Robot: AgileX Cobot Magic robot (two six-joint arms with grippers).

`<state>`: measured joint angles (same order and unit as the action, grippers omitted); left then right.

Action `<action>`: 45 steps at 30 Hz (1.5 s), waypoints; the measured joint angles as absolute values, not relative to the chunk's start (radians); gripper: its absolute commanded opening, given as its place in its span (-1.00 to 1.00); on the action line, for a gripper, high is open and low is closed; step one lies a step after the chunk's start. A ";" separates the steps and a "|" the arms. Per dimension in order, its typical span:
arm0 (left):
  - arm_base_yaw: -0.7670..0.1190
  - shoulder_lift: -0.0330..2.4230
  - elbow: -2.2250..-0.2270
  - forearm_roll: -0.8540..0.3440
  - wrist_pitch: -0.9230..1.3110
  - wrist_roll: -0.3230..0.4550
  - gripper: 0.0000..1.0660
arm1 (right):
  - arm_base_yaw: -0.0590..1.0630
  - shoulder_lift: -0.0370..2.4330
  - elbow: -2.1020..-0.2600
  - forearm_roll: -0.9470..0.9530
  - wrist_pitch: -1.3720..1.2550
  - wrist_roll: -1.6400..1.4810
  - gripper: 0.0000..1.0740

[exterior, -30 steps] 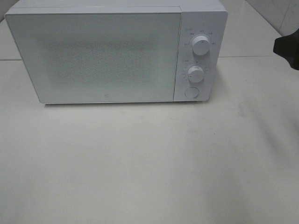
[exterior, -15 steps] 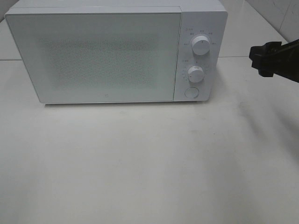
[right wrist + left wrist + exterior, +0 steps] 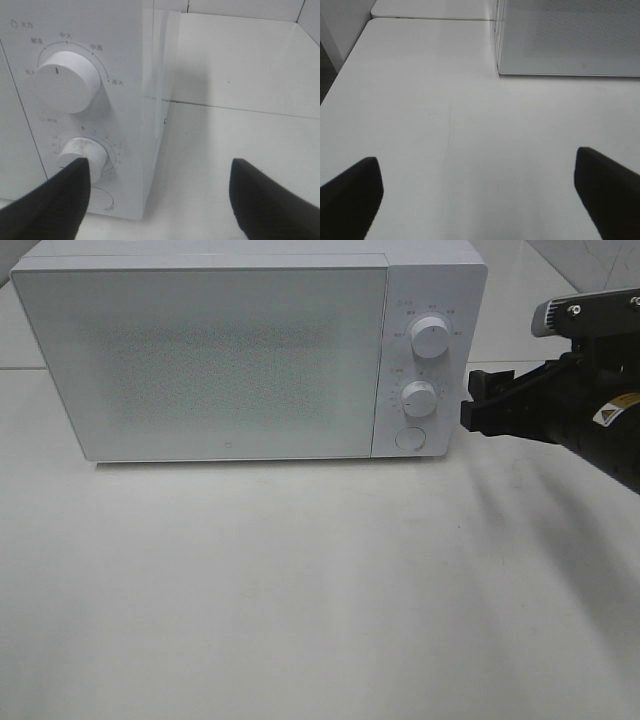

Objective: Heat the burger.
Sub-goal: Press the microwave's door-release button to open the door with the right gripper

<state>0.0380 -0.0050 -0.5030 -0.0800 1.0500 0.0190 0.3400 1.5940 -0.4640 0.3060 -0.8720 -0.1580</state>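
Burger unseen, perhaps shut inside the boxy white microwave (image 3: 250, 355) at the tabletop's (image 3: 300, 590) far edge; the black right gripper (image 3: 472, 400), spread and empty, faces its lower round white dial (image 3: 419, 398), which it seemingly must next pinch and twist.

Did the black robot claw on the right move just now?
Yes. The right gripper has slid left from the picture's right edge and is now close beside the microwave, level with its lower knob.
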 measured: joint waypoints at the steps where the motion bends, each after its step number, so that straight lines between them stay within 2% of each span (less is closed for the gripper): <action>1: 0.038 -0.005 -0.503 -0.080 1.050 0.019 0.81 | 0.340 1.594 -0.464 0.306 -0.872 -0.158 0.40; 3: 0.038 -0.005 -0.503 -0.080 1.050 0.019 0.81 | 0.412 1.650 -0.464 0.402 -0.952 -0.180 0.40; 14: 0.038 -0.005 -0.503 -0.080 1.050 0.019 0.81 | 0.579 1.761 -0.463 0.548 -1.061 -0.194 0.40; 22: 0.038 -0.005 -0.503 -0.080 1.050 0.019 0.81 | 0.639 1.830 -0.463 0.584 -1.082 -0.195 0.40; 31: 0.038 -0.005 -0.503 -0.080 1.050 0.019 0.81 | 0.643 1.846 -0.463 0.588 -1.085 -0.122 0.40; 38: 0.038 -0.005 -0.503 -0.080 1.050 0.019 0.81 | 0.643 1.846 -0.463 0.589 -1.085 0.170 0.31; 41: 0.038 -0.005 -0.503 -0.080 1.050 0.019 0.81 | 0.643 1.846 -0.463 0.589 -1.084 0.464 0.21; 42: 0.038 -0.005 -0.503 -0.080 1.050 0.019 0.81 | 0.643 1.846 -0.463 0.589 -1.084 0.545 0.11; 45: 0.038 -0.005 -0.503 -0.080 1.050 0.019 0.81 | 0.643 1.846 -0.463 0.589 -1.084 0.683 0.01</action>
